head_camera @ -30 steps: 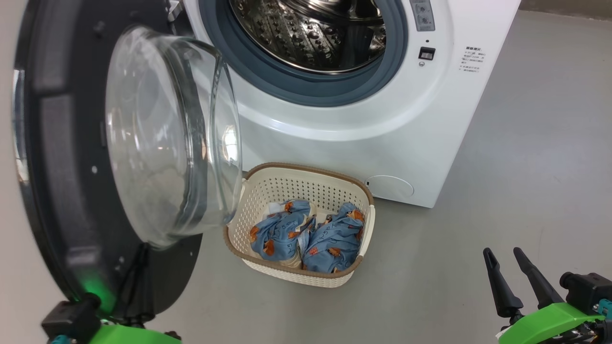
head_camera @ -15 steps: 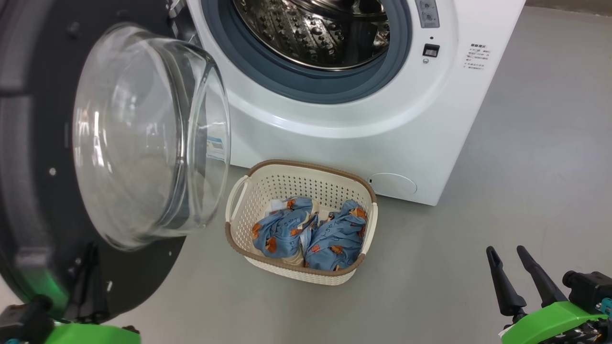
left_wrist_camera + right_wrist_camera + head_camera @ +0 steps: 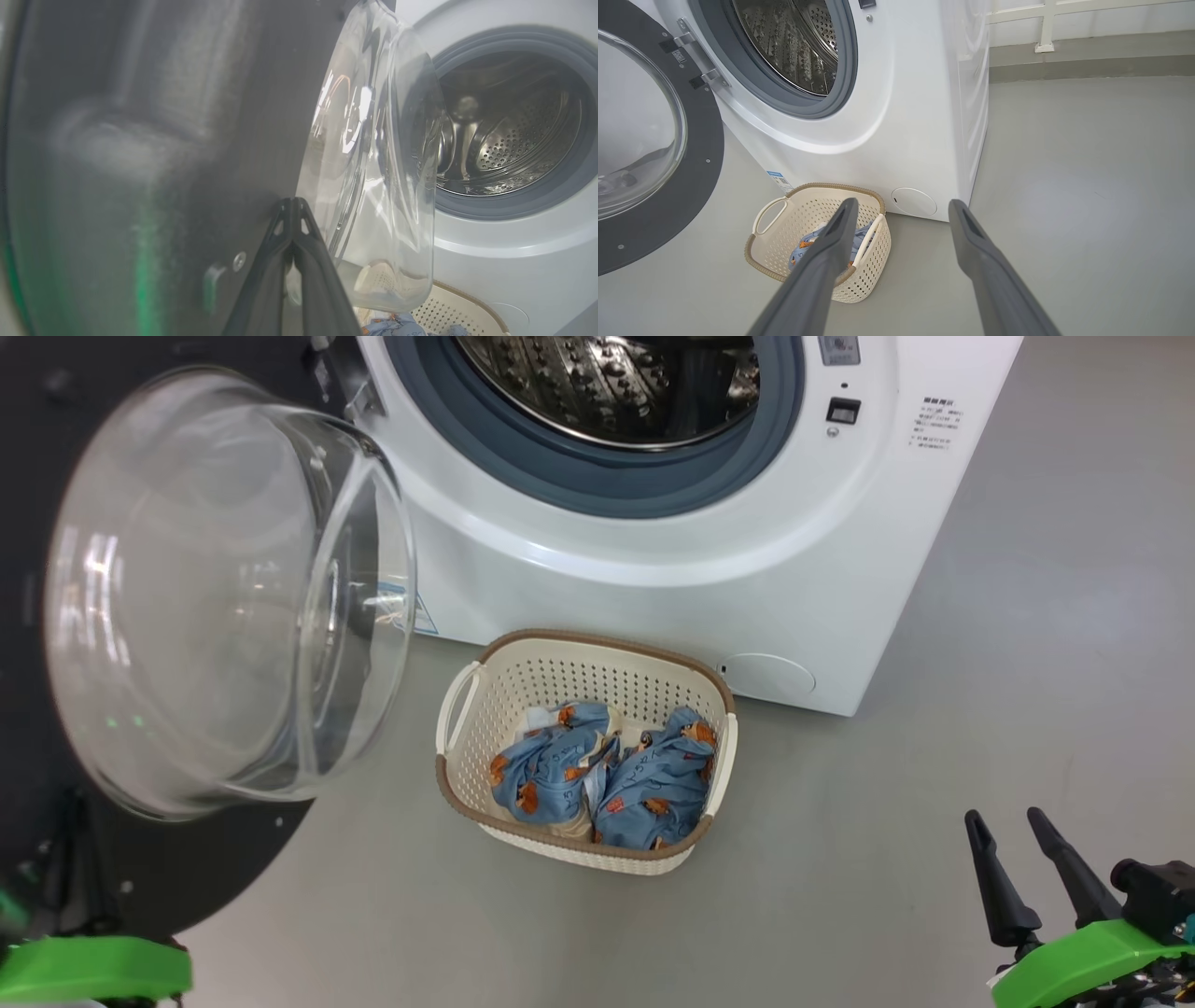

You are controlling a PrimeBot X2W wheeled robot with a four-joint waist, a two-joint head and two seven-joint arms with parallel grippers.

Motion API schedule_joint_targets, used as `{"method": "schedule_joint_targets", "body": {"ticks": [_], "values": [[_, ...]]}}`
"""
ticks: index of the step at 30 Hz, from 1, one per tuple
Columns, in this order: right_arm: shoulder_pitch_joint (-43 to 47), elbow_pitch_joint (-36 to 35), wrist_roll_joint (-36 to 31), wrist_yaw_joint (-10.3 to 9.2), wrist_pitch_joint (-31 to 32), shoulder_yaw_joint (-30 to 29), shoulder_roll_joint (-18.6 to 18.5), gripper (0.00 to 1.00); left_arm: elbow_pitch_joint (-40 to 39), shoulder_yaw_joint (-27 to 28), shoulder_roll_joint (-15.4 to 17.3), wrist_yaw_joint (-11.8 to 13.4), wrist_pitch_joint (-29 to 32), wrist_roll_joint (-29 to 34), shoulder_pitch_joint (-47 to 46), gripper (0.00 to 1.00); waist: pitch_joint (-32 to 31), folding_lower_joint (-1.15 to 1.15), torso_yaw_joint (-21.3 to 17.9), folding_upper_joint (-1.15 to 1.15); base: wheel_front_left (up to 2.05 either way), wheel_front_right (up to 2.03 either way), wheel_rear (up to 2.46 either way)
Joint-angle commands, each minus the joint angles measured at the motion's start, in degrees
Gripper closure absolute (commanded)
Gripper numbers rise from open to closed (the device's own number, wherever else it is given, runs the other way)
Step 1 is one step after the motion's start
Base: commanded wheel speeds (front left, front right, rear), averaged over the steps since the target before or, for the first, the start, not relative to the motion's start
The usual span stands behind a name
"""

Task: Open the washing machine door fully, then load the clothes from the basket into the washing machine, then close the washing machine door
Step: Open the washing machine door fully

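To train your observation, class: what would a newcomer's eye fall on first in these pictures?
The washing machine door, with its bulging glass porthole, stands open at the left. In front of the washing machine, steel drum showing, the basket on the floor holds the blue clothes.

No text legible, small block of dark print (image 3: 938, 423) upper right on the washing machine (image 3: 653, 607) front, too fine to read, blue-headed sticker (image 3: 777, 178) low on its front, unreadable, small grey tag (image 3: 678, 56) on the washing machine door (image 3: 707, 154) near a hinge (image 3: 711, 77), unreadable
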Motion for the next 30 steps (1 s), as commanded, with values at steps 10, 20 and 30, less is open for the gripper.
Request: {"method": "schedule_joint_targets", "body": {"ticks": [10,20,30], "values": [[-2.28,-2.16,-3.48,0.08,-0.74,-0.64,-1.39,0.00,3.54,9.60,3.71,-0.30,-0.37,1.56,-6.00,1.00,3.14,0.00,-0.84,0.00,0.00,0.00,0.00],[-2.34,-2.59,-4.98,0.08,-0.74,-1.63,-1.30,0.00,8.44,16.41,5.39,-1.78,-0.37,3.58,-9.20,1.00,5.09,0.00,-1.28,0.00,0.00,0.00,0.00],[-2.90,-2.86,-5.81,0.08,-0.74,-2.30,-1.34,0.00,14.33,20.58,7.29,-3.67,-0.37,6.68,-13.66,1.00,6.70,0.00,-1.49,0.00,0.00,0.00,0.00]]}}
